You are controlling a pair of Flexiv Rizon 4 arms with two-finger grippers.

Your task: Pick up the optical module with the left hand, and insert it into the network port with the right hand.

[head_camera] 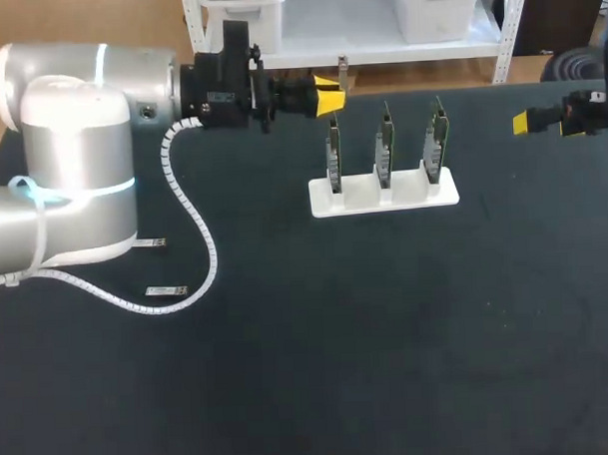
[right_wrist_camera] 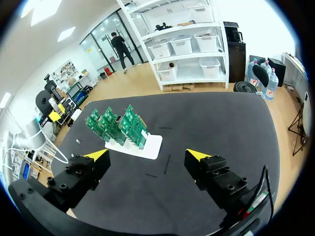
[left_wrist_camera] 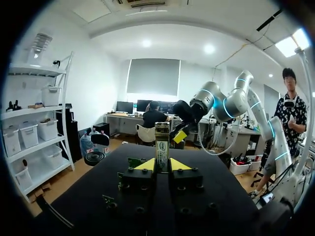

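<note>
Left gripper [head_camera: 327,97], upper centre, held optical module [head_camera: 343,70]. Right gripper [head_camera: 521,123] at upper right. White stand [head_camera: 368,198] with three circuit boards [head_camera: 384,145] sat between them, slightly lower.

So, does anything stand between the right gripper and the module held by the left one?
Nothing clearly does. The optical module is clamped in the left gripper, the open right gripper across the table. The circuit boards stand close beside that path, so watch them.

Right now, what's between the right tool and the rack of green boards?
Only black table separates the right tool from the rack in the head view; the right wrist view adds faint thin marks.
</note>
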